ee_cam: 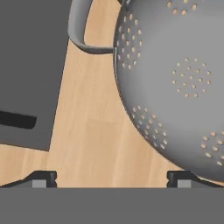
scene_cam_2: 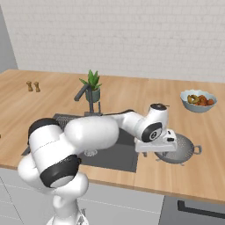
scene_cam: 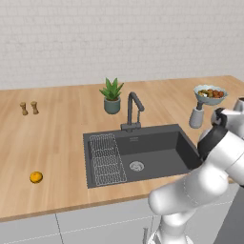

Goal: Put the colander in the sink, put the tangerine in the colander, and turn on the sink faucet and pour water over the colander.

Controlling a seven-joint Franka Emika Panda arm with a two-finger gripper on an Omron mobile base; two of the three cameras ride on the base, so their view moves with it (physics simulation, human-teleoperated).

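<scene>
My gripper [ee_cam: 111,178] open, tips wide apart at frame bottom, grasping nothing | colander [ee_cam: 175,78] upper right in hand view, upright, bowl opening toward camera, handle [ee_cam: 81,30] at top | right base view: colander [scene_cam_2: 180,149] on counter, right of sink [scene_cam_2: 118,158], handles left-right | left base view: tangerine [scene_cam: 36,177] lower left; faucet [scene_cam: 133,109] behind basin.

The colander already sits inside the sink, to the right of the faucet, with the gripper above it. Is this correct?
Not quite. In the right base view the colander sits on the counter, right of the sink, not inside it. The rest holds: it is right of the faucet, with the gripper above it.
</scene>
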